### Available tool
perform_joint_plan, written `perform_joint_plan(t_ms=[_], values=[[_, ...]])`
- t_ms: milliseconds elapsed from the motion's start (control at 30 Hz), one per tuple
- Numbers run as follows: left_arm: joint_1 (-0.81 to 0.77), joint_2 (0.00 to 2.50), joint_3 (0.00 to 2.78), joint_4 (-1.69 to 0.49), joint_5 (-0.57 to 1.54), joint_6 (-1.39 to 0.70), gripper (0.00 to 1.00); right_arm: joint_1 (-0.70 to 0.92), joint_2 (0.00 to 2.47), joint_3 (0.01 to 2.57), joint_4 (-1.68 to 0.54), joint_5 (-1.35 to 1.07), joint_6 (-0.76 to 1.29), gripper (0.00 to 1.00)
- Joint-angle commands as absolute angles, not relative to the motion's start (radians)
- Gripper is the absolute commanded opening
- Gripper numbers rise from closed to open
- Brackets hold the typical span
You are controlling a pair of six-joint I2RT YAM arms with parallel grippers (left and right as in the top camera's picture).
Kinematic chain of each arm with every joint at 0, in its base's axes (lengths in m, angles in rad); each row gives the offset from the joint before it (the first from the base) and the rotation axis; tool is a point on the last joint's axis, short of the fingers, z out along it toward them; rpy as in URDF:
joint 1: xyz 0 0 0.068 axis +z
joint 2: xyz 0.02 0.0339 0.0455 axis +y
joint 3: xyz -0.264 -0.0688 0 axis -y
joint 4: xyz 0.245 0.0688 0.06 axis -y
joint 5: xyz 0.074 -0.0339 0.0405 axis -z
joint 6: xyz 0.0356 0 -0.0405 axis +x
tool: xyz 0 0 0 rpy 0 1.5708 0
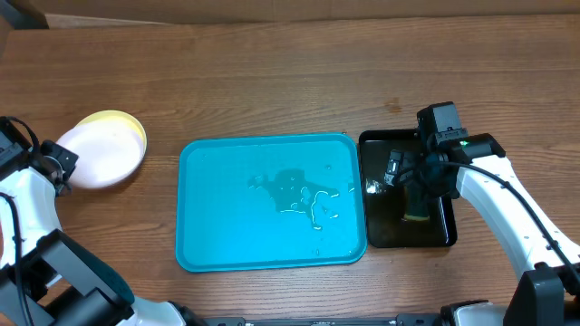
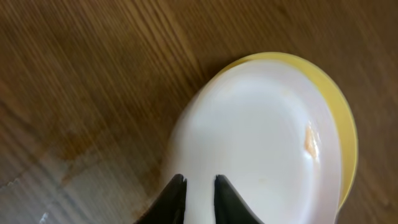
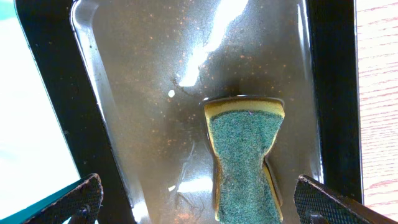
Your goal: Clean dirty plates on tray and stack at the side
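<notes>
A white plate point(image 1: 95, 154) is held tilted over a pale yellow-green plate point(image 1: 131, 127) at the table's left side; a third plate is not visible. In the left wrist view the white plate point(image 2: 255, 137) has a small orange smear and covers most of the yellow-green plate point(image 2: 339, 106). My left gripper point(image 1: 59, 165) point(image 2: 200, 182) is nearly shut at the white plate's rim, which sits between the fingertips. The turquoise tray point(image 1: 208, 244) in the middle holds only water streaks. My right gripper point(image 1: 412, 186) point(image 3: 199, 199) is open wide over a green-and-yellow sponge point(image 3: 244, 155).
The sponge point(image 1: 417, 214) lies in a glossy black tray point(image 1: 381, 231) point(image 3: 143, 93) just right of the turquoise tray. The turquoise tray's edge shows at the left of the right wrist view point(image 3: 25, 124). Bare wood table surrounds everything.
</notes>
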State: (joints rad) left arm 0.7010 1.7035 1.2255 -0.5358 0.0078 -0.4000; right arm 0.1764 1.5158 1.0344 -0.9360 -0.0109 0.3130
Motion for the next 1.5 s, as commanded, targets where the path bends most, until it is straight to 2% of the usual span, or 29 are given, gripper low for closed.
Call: perform_joint_plan(t_ms=[0, 33, 67, 133, 267, 467, 667, 833, 1233, 1467], values=[[0.700, 1.732, 1.232, -0.497, 0.036, -0.416, 0.56, 0.173, 1.511, 1.053, -0.933, -0.001, 0.306, 1.00], [0.700, 1.732, 1.232, -0.490, 0.050, -0.416, 0.77, 0.173, 1.511, 1.053, -0.933, -0.001, 0.306, 1.00], [0.700, 1.731, 1.234, -0.488, 0.083, -0.415, 0.89, 0.173, 1.511, 1.054, -0.931, -0.001, 0.305, 1.00], [0.700, 1.718, 1.246, -0.506, 0.205, -0.415, 1.00, 0.170, 1.505, 1.067, -0.930, -0.001, 0.306, 1.00], [0.691, 1.642, 1.251, -0.512, 0.464, -0.416, 1.00, 0.169, 1.452, 1.134, -0.942, -0.023, 0.306, 1.00], [0.612, 1.457, 1.251, -0.587, 0.597, -0.414, 1.00, 0.169, 1.351, 1.200, -1.003, -0.068, 0.306, 1.00], [0.447, 1.306, 1.251, -0.724, 0.595, -0.385, 1.00, 0.169, 1.338, 1.199, -1.004, -0.068, 0.306, 1.00], [0.348, 1.299, 1.251, -0.733, 0.595, -0.385, 1.00, 0.169, 1.338, 1.199, -1.004, -0.068, 0.306, 1.00], [0.331, 1.314, 1.251, -0.733, 0.595, -0.385, 1.00, 0.169, 1.332, 1.196, -1.002, -0.069, 0.306, 1.00], [0.331, 1.314, 1.251, -0.733, 0.595, -0.385, 1.00, 0.169, 1.075, 1.195, -0.952, -0.014, 0.305, 1.00]])
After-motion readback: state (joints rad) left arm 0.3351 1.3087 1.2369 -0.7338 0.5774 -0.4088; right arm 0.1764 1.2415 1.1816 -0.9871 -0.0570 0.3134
